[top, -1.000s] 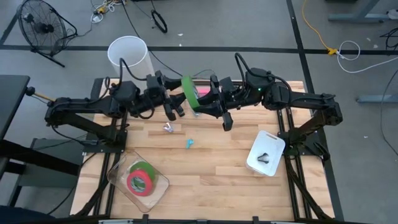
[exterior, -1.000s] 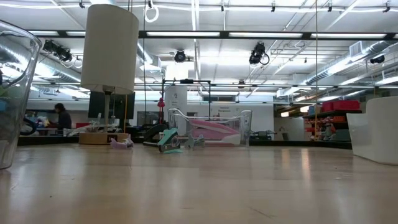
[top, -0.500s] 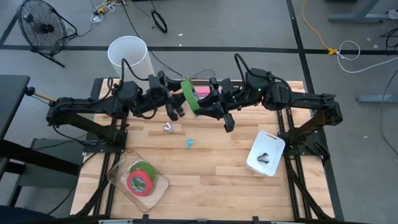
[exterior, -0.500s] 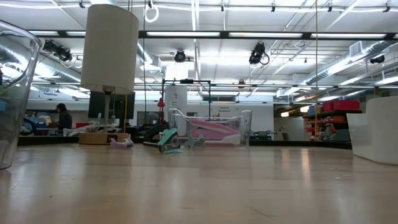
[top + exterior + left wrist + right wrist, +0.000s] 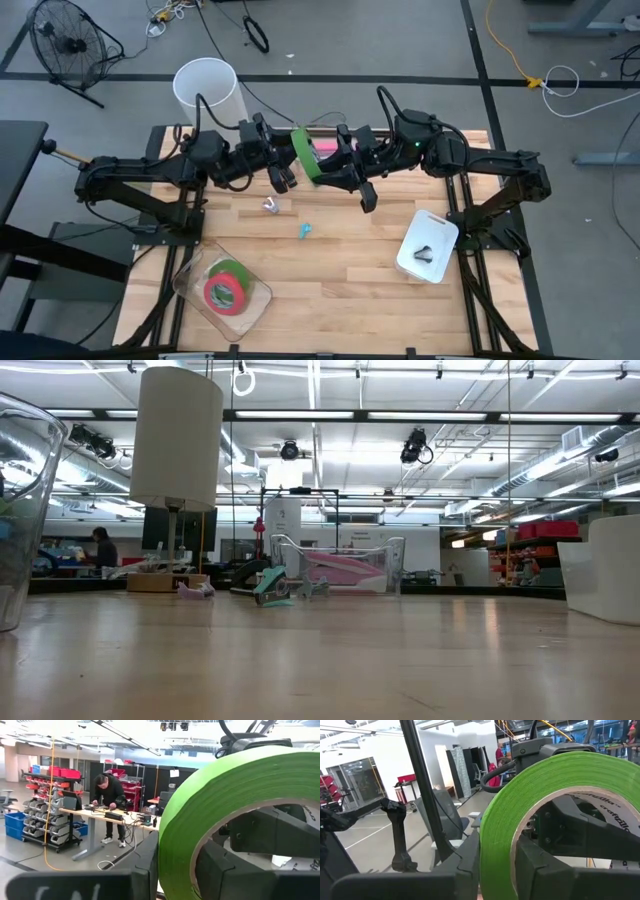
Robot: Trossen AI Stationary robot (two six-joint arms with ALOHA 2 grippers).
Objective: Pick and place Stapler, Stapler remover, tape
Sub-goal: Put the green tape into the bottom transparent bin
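A green tape roll (image 5: 302, 150) stands on edge in mid-air over the table's far middle, between my two grippers. My left gripper (image 5: 287, 175) comes at it from the left and my right gripper (image 5: 320, 172) from the right; both are shut on its ring. A pink stapler (image 5: 324, 147) lies in a clear bin (image 5: 340, 568) behind them. A small teal piece (image 5: 305, 231) and a small silvery piece (image 5: 271, 205) lie on the wood below. Neither gripper shows in the low view. My left gripper pinches the roll's ring wall (image 5: 175, 835), one finger (image 5: 215, 870) inside the hole and one finger (image 5: 147, 865) outside on the green band. It comes about level from the table's left. The roll stands on edge, lifted clear. My right gripper pinches the roll's ring wall (image 5: 497, 840), one finger (image 5: 540, 865) inside the hole against the cardboard core and one finger (image 5: 467, 860) outside on the green band. It comes level from the table's right. The roll stands on edge, clear of the table.
A clear container (image 5: 190, 285) at the near left holds a pink-red and a green tape roll (image 5: 225, 287). A white tray (image 5: 428, 245) with small dark pieces sits at the right. A white bucket (image 5: 207, 90) stands beyond the far left edge. Bare wood lies at the near middle.
My left gripper's fingers have drawn together onto the green roll's wall and taken hold. The roll has stayed where it was, on edge in the right gripper.
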